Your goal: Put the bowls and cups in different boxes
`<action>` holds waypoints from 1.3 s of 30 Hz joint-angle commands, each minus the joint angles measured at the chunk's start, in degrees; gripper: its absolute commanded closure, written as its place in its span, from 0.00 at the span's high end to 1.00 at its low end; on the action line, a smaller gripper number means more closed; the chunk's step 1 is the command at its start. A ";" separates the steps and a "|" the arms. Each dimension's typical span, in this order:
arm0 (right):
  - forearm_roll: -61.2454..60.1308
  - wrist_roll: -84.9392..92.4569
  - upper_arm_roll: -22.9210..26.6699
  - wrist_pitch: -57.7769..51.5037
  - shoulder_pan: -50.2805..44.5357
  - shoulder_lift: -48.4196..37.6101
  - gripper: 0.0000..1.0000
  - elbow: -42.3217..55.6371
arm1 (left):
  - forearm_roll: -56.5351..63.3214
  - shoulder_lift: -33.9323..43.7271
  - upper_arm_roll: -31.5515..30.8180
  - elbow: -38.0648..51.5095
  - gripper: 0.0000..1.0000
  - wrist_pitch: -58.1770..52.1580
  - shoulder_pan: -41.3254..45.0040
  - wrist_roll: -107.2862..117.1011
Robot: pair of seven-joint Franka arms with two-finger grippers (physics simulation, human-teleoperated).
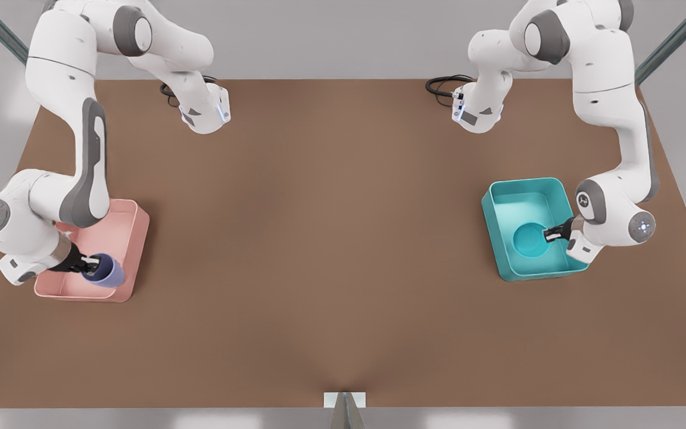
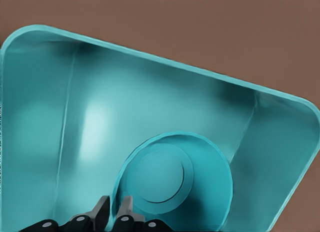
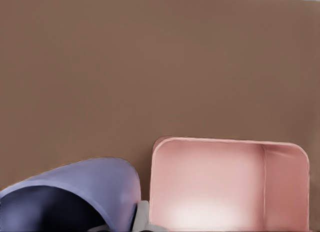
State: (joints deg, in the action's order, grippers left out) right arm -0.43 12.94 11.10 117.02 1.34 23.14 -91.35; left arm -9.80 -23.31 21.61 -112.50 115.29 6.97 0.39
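Pinching the rim of the lavender cup (image 1: 105, 271), the right gripper (image 1: 84, 264) is holding it tilted over the pink box (image 1: 134, 229), so releasing now is risking it rolling or tipping over the near wall. The left gripper (image 1: 552, 233) is clamping the teal bowl (image 1: 530, 239) by its rim inside the teal box (image 1: 501, 226); pulling away before letting go is likely to drag the bowl up the wall.
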 commanded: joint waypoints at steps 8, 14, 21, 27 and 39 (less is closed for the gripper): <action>-1.85 29.77 0.06 -1.01 8.33 10.60 0.21 3.46 | 5.49 7.75 -9.81 31.88 1.00 -40.48 0.23 1.99; -3.79 29.86 -0.03 3.21 8.95 15.09 0.21 3.90 | 8.57 7.75 -18.09 43.85 1.00 -46.12 0.15 1.55; -6.60 32.32 -0.03 2.86 8.95 15.71 1.00 3.46 | 8.57 7.75 -18.00 43.85 1.00 -45.86 -0.03 1.72; -6.51 32.32 -0.20 2.16 8.86 15.53 1.00 3.46 | 8.57 7.75 -18.00 43.85 1.00 -46.03 0.06 1.72; -3.70 6.92 -0.91 -35.89 -5.55 3.05 1.00 17.60 | 8.57 7.75 -18.00 43.85 1.00 -46.82 -0.03 1.81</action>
State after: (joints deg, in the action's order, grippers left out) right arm -5.27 35.76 10.09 98.80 -2.72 26.39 -75.80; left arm -1.26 -15.63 3.56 -68.67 69.09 6.93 1.59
